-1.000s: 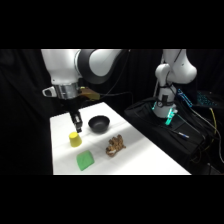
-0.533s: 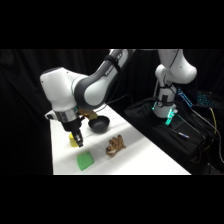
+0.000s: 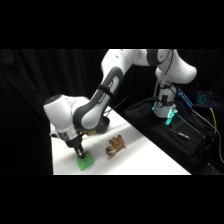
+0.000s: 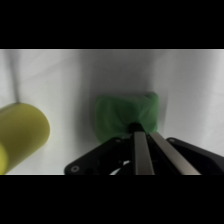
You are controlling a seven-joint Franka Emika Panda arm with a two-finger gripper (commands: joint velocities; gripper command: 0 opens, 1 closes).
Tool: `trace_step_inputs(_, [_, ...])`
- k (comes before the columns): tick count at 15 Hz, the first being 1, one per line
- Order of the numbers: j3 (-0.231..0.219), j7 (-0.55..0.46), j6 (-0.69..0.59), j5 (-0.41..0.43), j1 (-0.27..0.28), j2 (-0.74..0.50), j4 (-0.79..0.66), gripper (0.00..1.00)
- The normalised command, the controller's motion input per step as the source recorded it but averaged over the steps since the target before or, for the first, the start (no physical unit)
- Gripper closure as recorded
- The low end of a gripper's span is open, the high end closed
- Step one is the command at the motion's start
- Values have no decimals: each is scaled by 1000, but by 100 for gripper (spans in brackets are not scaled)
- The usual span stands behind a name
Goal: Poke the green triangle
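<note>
Directly beneath the gripper point(image 4: 141, 131), fingers pressed together and holding nothing, tips apparently touching the green triangle point(image 4: 120, 117) on the white table point(image 3: 145, 155), yellow cup point(image 4: 20, 132) well aside.

Arm bent low, gripper point(image 3: 78, 152) pointing straight down.
Its two fingers point(image 4: 141, 150) lie pressed together, no gap between the jaws.

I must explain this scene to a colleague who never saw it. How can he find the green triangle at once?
Start at the white table and go to its near left corner, under the gripper. There lies the green triangle, flat and bright green, with rounded corners. The brown lump beside it is knobbly, and the yellow cup is rounded, not flat.
</note>
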Motion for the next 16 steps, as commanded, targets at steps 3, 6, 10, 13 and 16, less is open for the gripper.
trace_step_inputs(3, [107,-74,-239,125,-116,402,511,99])
trace_step_inputs(6, [43,-32,-71,47,-24,72,145,99])
trace_step_inputs(10, [-35,52,89,-68,81,-478,-445,99])
trace_step_inputs(13, [-67,136,15,-97,100,-700,-656,73])
trace_step_inputs(16, [-53,123,-17,-61,62,-715,-650,55])
